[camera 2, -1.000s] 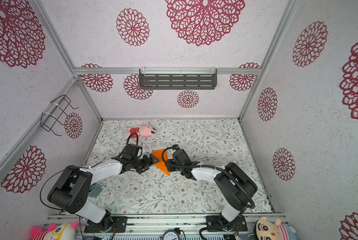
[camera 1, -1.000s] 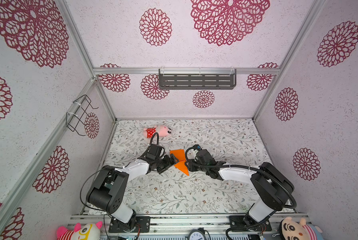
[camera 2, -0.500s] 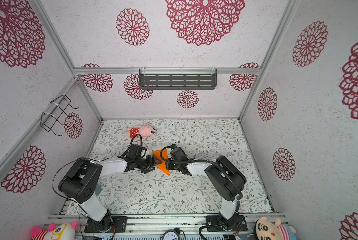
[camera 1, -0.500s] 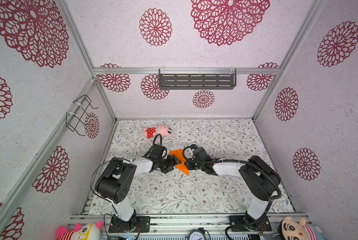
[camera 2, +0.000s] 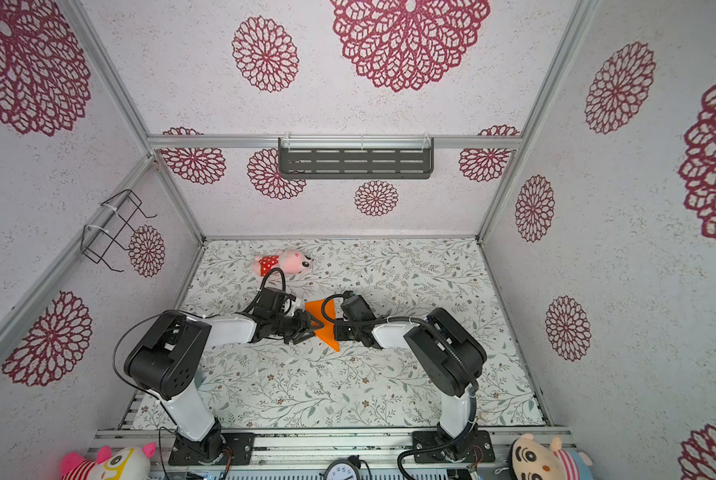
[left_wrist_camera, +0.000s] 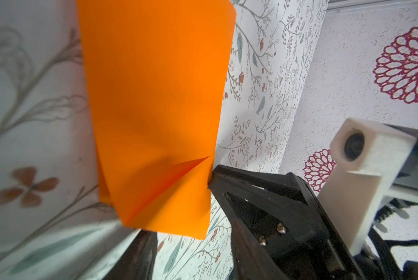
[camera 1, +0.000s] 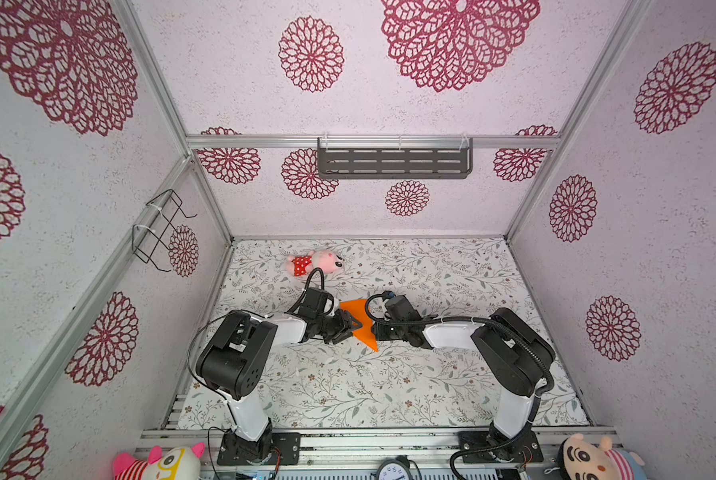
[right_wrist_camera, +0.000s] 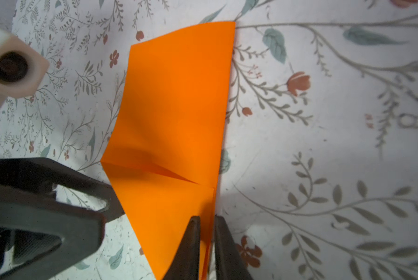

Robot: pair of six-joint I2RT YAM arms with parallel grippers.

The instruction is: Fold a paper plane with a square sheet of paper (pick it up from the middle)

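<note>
In both top views the folded orange paper (camera 1: 354,316) sits mid-mat (camera 1: 348,386) between left gripper (camera 1: 345,328) and right gripper (camera 1: 373,332). Left wrist: left gripper's jaws stand apart astride the paper's corner. Right wrist: right gripper (right_wrist_camera: 206,221) clenched on the paper's edge.

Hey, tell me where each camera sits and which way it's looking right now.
Top views: high at the front, looking down; both arms, orange paper.
Left wrist: beside the paper, facing the right gripper and its camera.
Right wrist: over the paper; own jaws pinch it, left gripper alongside.
Shared: every view shows the paper.
</note>
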